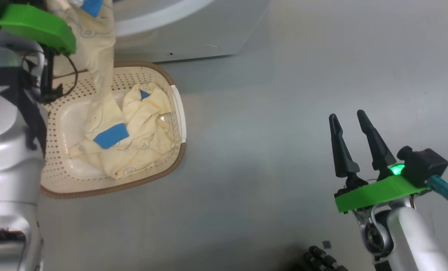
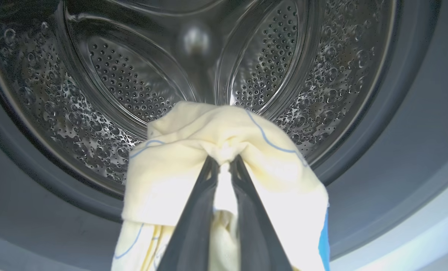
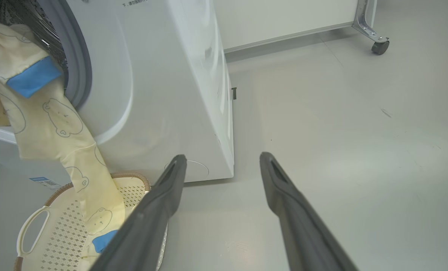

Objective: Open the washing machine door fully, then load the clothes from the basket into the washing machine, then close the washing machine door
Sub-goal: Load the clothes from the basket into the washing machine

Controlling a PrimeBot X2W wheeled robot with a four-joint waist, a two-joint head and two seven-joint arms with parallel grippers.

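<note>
A: Step in hand?
B: Loading. Our left tool (image 2: 224,161) is clamped on the clothes (image 2: 179,158) at the washing machine (image 3: 163,94) mouth, and their tail hangs into the basket (image 1: 173,94). The right tool (image 1: 346,114) stands open, idle.
A: Next?
B: We judge: reach deeper into the drum (image 2: 133,75), then release.

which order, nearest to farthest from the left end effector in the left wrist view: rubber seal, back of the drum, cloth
1. cloth: pinched at the tips of the left end effector.
2. rubber seal: grey ring around the opening, out to the sides.
3. back of the drum: deep inside, straight ahead.
</note>
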